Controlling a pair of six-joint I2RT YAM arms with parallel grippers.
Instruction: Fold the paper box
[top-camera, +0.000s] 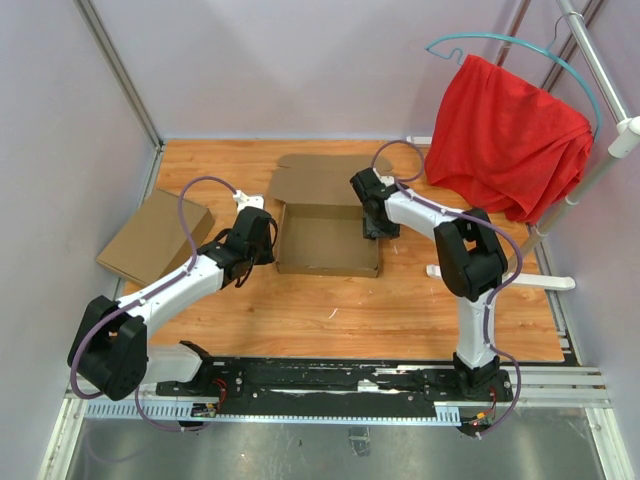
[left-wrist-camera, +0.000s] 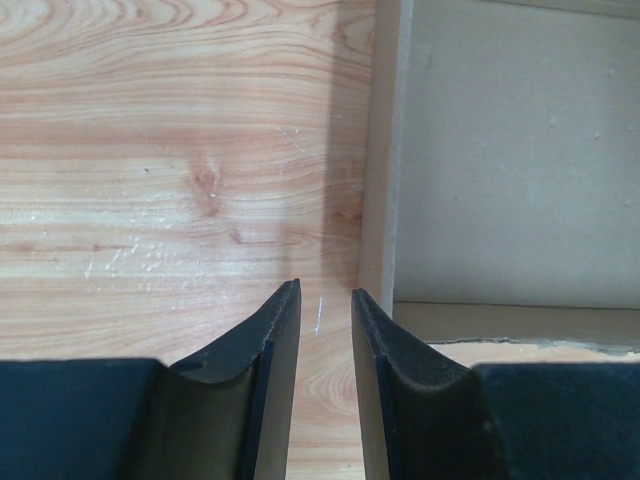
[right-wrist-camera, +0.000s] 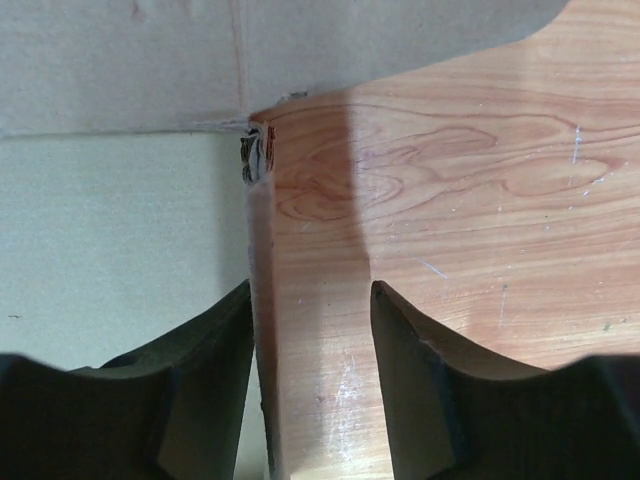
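The paper box (top-camera: 327, 238) sits in the middle of the wooden table as a shallow brown tray, its lid flap (top-camera: 318, 178) lying flat behind it. My left gripper (top-camera: 264, 240) hovers just outside the box's left wall (left-wrist-camera: 384, 160). It is open by a narrow gap, and only bare wood shows between the fingers at the left gripper (left-wrist-camera: 325, 295). My right gripper (top-camera: 376, 226) is over the right wall. In the right wrist view that wall (right-wrist-camera: 262, 240) stands between the open fingers, close against the left one, and the right gripper (right-wrist-camera: 310, 290) is not clamped on it.
A lighter tan, finished cardboard box (top-camera: 155, 238) lies at the left edge of the table. A red cloth (top-camera: 505, 135) hangs on a teal hanger from a white rack (top-camera: 600, 165) at the back right, and the rack's foot (top-camera: 505, 277) rests on the table.
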